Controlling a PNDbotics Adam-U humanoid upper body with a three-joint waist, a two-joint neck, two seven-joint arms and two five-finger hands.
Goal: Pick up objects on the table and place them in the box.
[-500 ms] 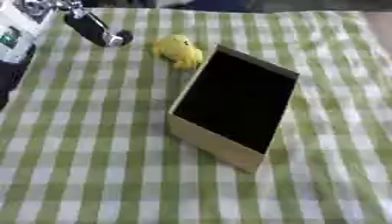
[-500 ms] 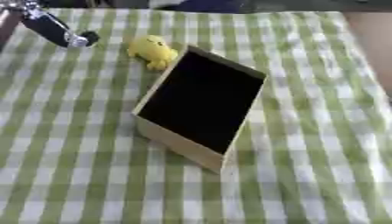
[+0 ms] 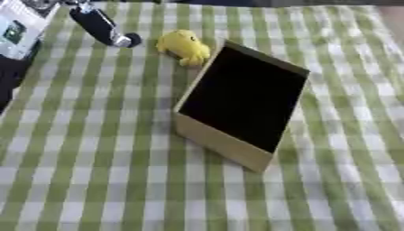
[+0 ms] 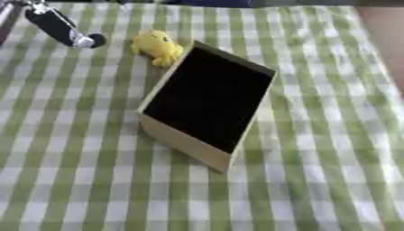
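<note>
A small yellow toy (image 3: 184, 45) lies on the green-and-white checked cloth, touching the far left corner of the box. The box (image 3: 241, 97) is tan, open-topped and dark inside, and sits mid-table turned at an angle; nothing shows inside it. My left hand (image 3: 100, 26) comes in at the top left corner, where a bent black finger with a silver joint and a black tip points toward the toy. It stops a short way to the toy's left, holds nothing and does not touch the toy. The rest of the hand is cut off by the picture's edge. My right hand shows in neither view.
A white and black part of my left arm (image 3: 17, 28) fills the upper left edge. The checked cloth (image 3: 94, 171) covers the table in front of the box and on both sides. A bare brown strip (image 4: 387, 27) shows at the far right.
The picture has shifted slightly. My left hand's finger has come a little closer to the yellow toy. The toy and the box have not moved.
</note>
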